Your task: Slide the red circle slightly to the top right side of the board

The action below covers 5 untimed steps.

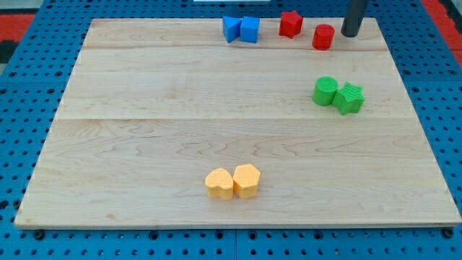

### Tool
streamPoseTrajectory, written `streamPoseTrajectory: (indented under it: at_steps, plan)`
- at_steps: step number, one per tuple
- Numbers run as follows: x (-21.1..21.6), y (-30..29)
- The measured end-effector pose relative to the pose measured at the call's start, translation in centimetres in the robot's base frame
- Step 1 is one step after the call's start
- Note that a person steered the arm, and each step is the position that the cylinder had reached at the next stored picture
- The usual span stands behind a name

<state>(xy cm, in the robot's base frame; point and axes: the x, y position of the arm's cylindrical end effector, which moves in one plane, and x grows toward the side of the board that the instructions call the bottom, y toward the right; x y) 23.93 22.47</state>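
Single view, set high beyond the board's (pixel 144 87) bottom edge, facing down and toward its top edge; whole board framed.

My rod comes down from the view's top edge, near the right corner, dark and nearly upright, leaning only a little; its upper part is cut off by the frame; my tip (pixel 350 34) rests at the board's far edge, just to the right of the red circle (pixel 323 37), apart from it.
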Motion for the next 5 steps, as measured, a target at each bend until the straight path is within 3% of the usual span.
streamPoseTrajectory:
  at_steps: [2, 4, 5]
  plan:
    - [7.1, -1.2]
    - [8.2, -9.2]
    - [7.0, -8.9]
